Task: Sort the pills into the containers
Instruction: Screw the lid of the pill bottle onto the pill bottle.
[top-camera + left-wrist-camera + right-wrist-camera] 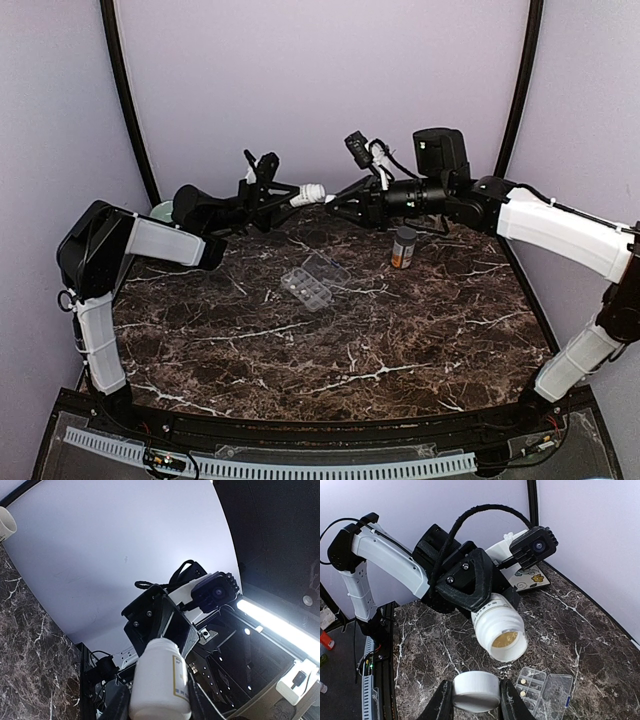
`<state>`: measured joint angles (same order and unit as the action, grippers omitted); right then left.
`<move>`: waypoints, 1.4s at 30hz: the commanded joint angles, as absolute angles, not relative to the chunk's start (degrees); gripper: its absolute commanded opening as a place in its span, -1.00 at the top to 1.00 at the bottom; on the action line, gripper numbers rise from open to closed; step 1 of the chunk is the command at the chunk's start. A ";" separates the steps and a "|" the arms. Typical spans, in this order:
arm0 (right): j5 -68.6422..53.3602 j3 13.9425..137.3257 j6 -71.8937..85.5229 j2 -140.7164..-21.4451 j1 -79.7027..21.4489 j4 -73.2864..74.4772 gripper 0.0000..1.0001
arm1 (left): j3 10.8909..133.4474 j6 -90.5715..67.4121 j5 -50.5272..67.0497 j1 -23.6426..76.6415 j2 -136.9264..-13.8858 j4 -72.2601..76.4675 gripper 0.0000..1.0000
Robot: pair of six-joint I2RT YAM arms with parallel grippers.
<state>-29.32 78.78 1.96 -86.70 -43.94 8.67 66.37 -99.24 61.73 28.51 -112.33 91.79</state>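
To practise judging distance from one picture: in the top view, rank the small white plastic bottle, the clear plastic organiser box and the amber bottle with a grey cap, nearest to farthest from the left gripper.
1. Small white bottle, held in the left gripper itself.
2. Clear organiser box, mid-table, nearer the camera.
3. Amber bottle, away to the right.

Robot lab booth: plain walls [320,80], marble tabletop [330,340]
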 commanded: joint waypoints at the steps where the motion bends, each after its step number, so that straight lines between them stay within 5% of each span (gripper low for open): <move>1: -29.09 81.03 1.10 -87.32 -44.08 8.26 0.97 | 67.03 -99.23 63.73 29.15 -108.64 98.57 1.00; 42: -29.17 82.38 0.88 -86.75 -43.86 9.48 0.97 | 66.97 -92.38 68.70 31.28 -106.74 89.13 1.00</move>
<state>-29.76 80.05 1.37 -87.20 -43.86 10.07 66.35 -94.67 66.63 30.17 -110.30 88.99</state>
